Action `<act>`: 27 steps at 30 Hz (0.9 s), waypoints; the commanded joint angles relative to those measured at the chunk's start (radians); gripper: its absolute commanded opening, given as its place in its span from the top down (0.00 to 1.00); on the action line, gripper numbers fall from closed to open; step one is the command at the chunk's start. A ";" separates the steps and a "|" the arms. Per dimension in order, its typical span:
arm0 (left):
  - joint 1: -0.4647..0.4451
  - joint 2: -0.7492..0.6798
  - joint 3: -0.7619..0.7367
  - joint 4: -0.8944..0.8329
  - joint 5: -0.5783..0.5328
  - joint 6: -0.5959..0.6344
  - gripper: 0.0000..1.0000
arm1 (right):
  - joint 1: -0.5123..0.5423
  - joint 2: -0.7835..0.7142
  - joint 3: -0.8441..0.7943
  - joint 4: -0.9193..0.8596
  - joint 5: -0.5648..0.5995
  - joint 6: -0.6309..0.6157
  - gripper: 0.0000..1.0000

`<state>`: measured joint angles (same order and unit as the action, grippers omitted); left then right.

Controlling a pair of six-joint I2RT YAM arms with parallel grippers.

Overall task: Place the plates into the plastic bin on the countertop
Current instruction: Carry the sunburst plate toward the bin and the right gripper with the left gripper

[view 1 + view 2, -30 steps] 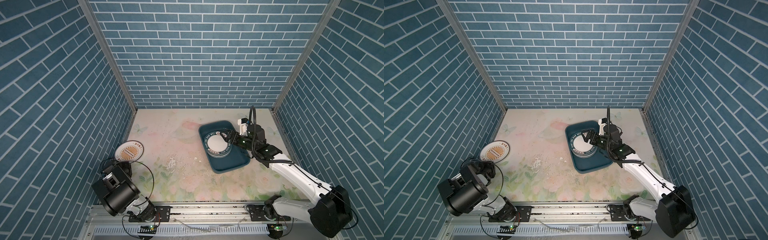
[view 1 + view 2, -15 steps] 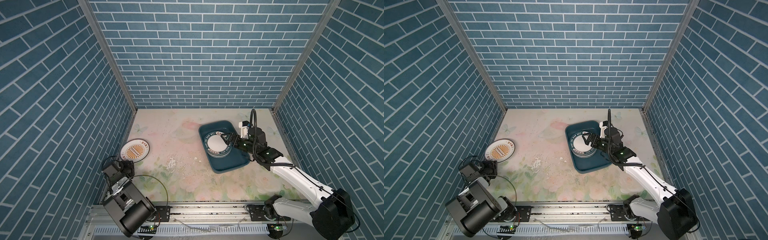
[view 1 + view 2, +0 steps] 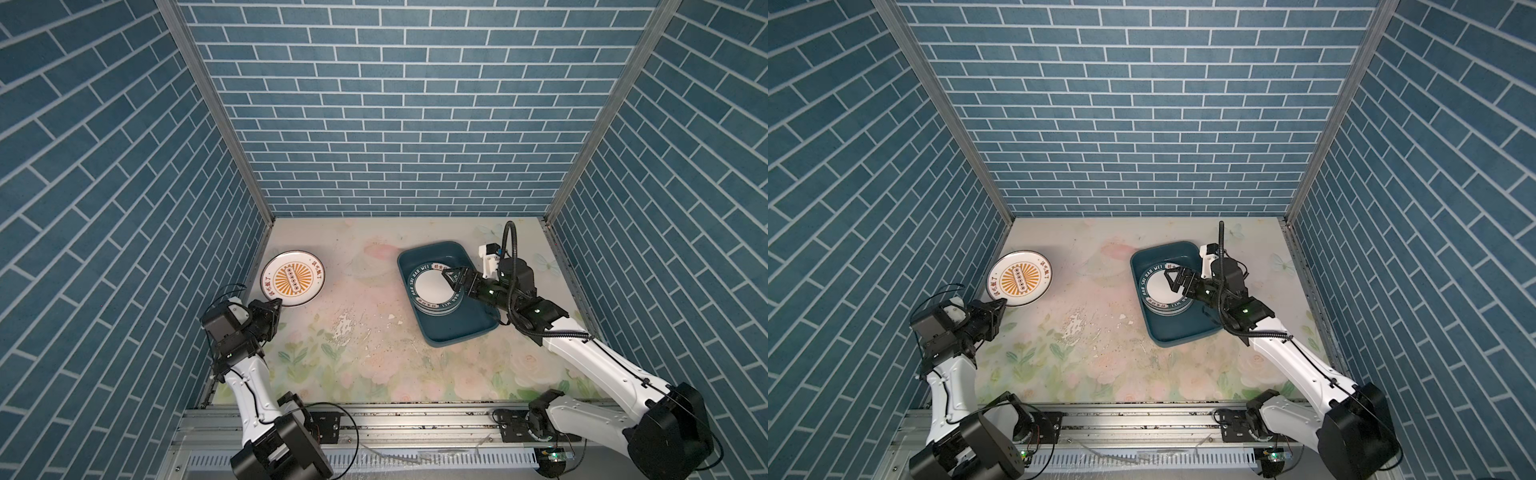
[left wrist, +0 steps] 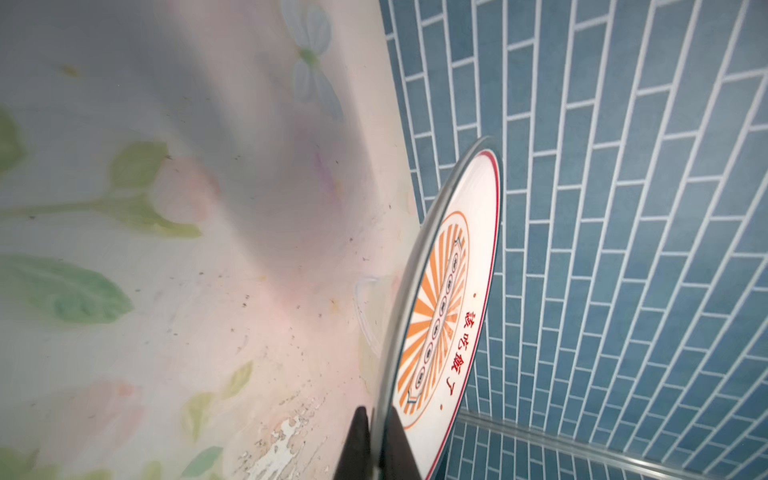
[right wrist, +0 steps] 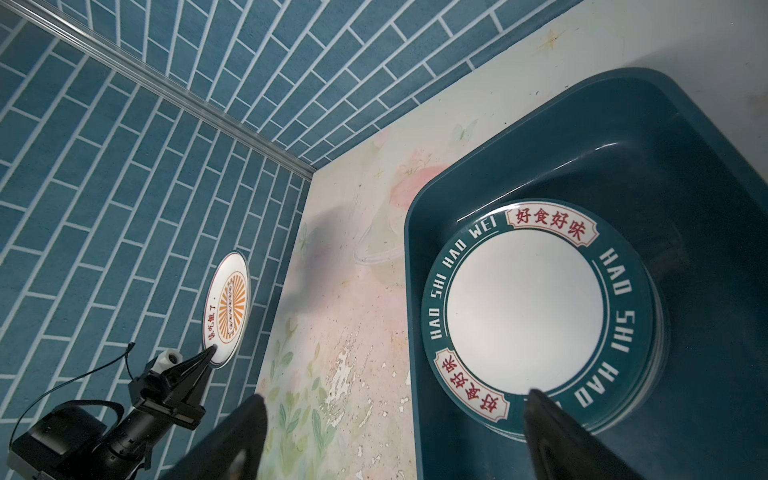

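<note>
Left gripper clamps the sunburst plate by its rim, plastic bin well apart at three o'clock in both top views, right gripper gaping empty over the stacked plates.

3 blue brick-pattern walls w/ grey metal corner strips

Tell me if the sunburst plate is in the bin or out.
Out: the left gripper pinches the sunburst plate near the left wall, apart from the plastic bin.
</note>
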<state>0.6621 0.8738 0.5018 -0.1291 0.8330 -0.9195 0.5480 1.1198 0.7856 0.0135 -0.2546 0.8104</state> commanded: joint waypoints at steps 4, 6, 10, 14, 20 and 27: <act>-0.139 -0.001 0.111 -0.085 0.065 0.071 1.00 | 0.005 -0.030 -0.016 0.028 -0.017 -0.023 0.04; -0.183 0.016 0.126 -0.083 0.071 0.080 1.00 | 0.004 -0.036 -0.022 0.028 -0.014 -0.024 0.04; -0.265 0.039 0.139 -0.052 0.056 0.070 1.00 | 0.003 -0.048 -0.025 0.023 -0.013 -0.024 0.04; -0.328 0.068 0.176 -0.032 0.053 0.068 1.00 | 0.004 -0.054 -0.022 0.017 -0.015 -0.024 0.04; -0.443 0.102 0.221 -0.018 0.025 0.069 1.00 | 0.004 -0.054 -0.018 0.009 -0.021 -0.019 0.05; -0.610 0.143 0.241 0.003 -0.044 0.068 1.00 | 0.004 -0.054 -0.008 0.006 -0.032 -0.020 0.05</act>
<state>0.1017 1.0031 0.7071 -0.1772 0.8120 -0.8661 0.5484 1.0824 0.7673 0.0231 -0.2699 0.8104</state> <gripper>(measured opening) 0.080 0.949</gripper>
